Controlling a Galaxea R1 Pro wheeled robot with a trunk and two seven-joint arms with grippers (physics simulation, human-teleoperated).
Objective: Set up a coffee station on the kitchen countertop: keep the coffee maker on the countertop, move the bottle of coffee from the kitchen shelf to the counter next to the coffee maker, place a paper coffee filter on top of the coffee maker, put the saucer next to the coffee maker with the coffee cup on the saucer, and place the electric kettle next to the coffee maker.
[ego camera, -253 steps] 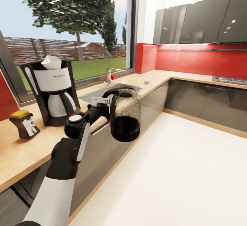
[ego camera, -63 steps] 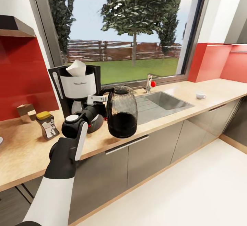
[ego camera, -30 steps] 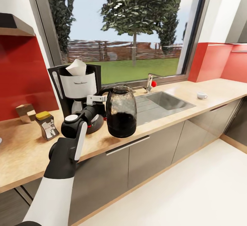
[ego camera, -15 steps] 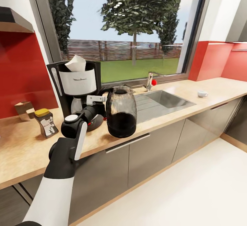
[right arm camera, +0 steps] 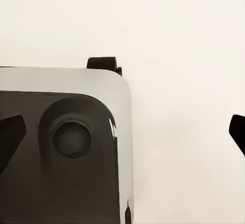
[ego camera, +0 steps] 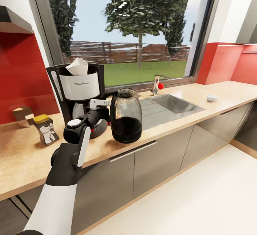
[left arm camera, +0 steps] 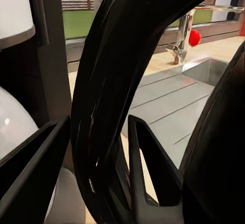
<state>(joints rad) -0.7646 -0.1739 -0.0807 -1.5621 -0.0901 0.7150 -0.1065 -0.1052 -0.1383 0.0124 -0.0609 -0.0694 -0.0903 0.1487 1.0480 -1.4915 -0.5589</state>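
My left gripper (ego camera: 106, 103) is shut on the black handle of the electric kettle (ego camera: 125, 118), which hangs upright above the front edge of the kitchen countertop (ego camera: 28, 160), just right of the coffee maker (ego camera: 76, 95). In the left wrist view the handle (left arm camera: 115, 81) runs between my fingers (left arm camera: 148, 168). The paper coffee filter (ego camera: 76, 66) sits on top of the coffee maker. Left of it stands the bottle of coffee (ego camera: 45, 129). The coffee cup (ego camera: 212, 98) rests far right on the counter. The kitchen shelf (ego camera: 10, 20) is at upper left. The saucer is out of view. My right gripper (right arm camera: 122, 134) is open over the floor.
A steel sink (ego camera: 171, 104) with drainboard and faucet (ego camera: 156, 85) lies right of the kettle. A small tan box (ego camera: 21, 116) stands by the red wall panel. Grey cabinet fronts (ego camera: 157, 160) run under the counter. White floor (ego camera: 200, 199) spreads to the right.
The head view has swung round to face the counter, and in the last second it shifted slightly. The kettle stays held in my left gripper, barely moved.
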